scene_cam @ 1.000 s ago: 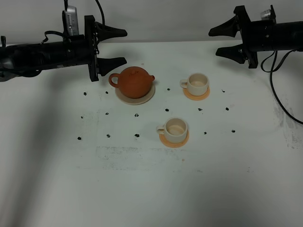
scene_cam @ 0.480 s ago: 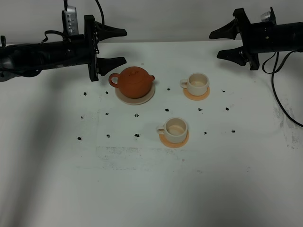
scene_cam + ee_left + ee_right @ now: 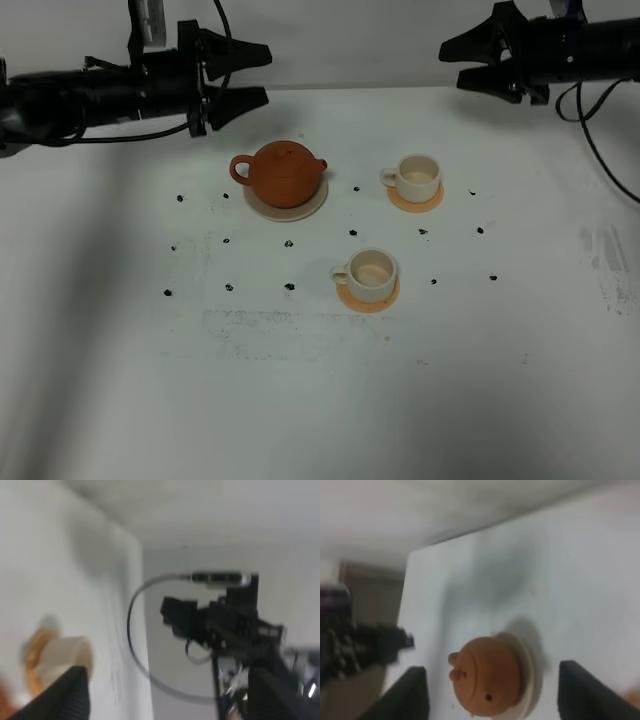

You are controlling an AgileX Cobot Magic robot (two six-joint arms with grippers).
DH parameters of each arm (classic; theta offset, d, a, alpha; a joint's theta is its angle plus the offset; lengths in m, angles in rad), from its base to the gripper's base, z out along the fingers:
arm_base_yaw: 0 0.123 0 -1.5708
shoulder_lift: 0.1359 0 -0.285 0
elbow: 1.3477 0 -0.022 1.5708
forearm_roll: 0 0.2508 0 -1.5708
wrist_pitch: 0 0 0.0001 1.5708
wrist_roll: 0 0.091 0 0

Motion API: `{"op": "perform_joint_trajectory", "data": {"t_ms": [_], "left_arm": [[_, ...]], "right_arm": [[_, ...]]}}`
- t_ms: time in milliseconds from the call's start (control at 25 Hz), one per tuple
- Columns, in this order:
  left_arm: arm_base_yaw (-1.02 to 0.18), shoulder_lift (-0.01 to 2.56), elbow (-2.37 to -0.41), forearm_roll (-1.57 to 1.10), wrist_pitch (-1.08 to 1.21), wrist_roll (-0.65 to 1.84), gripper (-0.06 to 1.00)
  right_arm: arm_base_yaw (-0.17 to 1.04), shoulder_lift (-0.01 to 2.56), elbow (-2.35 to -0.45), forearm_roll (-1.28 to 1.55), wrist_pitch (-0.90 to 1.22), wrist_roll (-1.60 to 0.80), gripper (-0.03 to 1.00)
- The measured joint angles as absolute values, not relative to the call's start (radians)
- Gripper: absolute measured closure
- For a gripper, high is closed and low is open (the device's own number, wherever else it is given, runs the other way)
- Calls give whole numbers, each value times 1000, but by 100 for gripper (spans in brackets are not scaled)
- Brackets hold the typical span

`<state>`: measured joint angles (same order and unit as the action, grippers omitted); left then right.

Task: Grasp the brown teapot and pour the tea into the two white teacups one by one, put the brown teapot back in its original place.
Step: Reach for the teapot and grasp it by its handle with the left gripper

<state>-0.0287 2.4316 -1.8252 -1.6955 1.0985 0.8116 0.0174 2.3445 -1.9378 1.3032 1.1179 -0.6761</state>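
The brown teapot [image 3: 285,172] sits on its beige saucer [image 3: 316,205] left of the table's middle, handle to the left. One white teacup [image 3: 418,178] stands on an orange coaster to its right, the other [image 3: 372,273] nearer the front. My left gripper [image 3: 262,73] hovers open behind the teapot, touching nothing. My right gripper [image 3: 452,63] hangs open at the far right back, well behind the cups. The blurred right wrist view shows the teapot [image 3: 485,675] between its two fingers [image 3: 412,692]. The left wrist view catches a teacup [image 3: 62,655].
Small black marks [image 3: 289,286] dot the white table [image 3: 300,380] around the tea set. A black cable [image 3: 605,160] trails down from the right arm along the right side. The other arm [image 3: 225,625] shows across the table in the left wrist view.
Both arms have risen. Each gripper's jaws stand a little narrower than before. Teapot and cups have not moved.
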Motion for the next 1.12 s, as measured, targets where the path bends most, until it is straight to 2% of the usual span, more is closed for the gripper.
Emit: {"op": "perform_joint_trajectory", "data": {"t_ms": [240,440,640,880,1120], "left_arm": [[-29,2348,-1976,-1400,1038,864,40],[-49,2258,-2023,-1006,933,821,40],[-113,2211,-2024,-598,891,716,40],[-146,2159,-2004,-451,884,629,40],[-147,2026,-1841,-426,841,624,40]], "right_arm": [[21,2308,-2128,923,1042,-708,45],[38,2284,-2152,566,928,-646,46],[49,2284,-2152,351,913,-577,46],[65,2210,-2134,264,935,-514,46],[94,2009,-1987,206,916,-508,46]]}}
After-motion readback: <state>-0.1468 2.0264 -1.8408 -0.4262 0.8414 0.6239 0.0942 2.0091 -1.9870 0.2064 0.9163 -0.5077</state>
